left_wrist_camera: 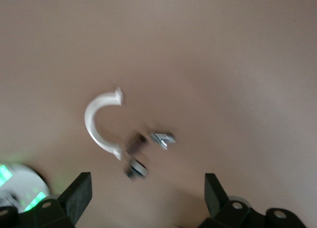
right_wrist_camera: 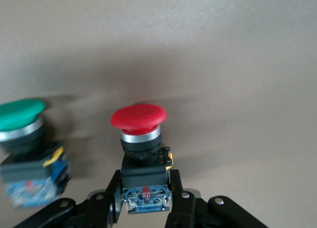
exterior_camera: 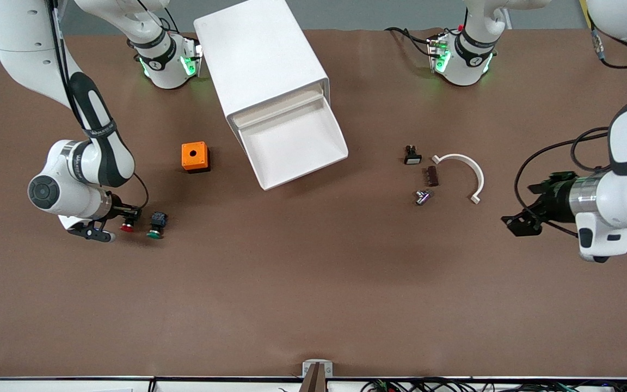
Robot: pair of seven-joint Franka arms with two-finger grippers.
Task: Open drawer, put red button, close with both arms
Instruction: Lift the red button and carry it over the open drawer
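Now our right gripper [right_wrist_camera: 146, 200] has its fingers clamped on the red button [right_wrist_camera: 138, 118], beside the green button [right_wrist_camera: 20, 114]; next we carry it into the open drawer [exterior_camera: 292, 142]. Left gripper [left_wrist_camera: 146, 193] moves, fingers apart.

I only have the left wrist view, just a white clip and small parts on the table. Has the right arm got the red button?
Observer: Yes, the right pincer is shut on the red button's black body.
Operator: My left pincer moves, open, above the table. Is the drawer open?
Observer: The drawer is pulled out of the cabinet, with nothing in it.
Operator: Anything close to the button?
Observer: A green button stands right beside it, toward the left arm's end.
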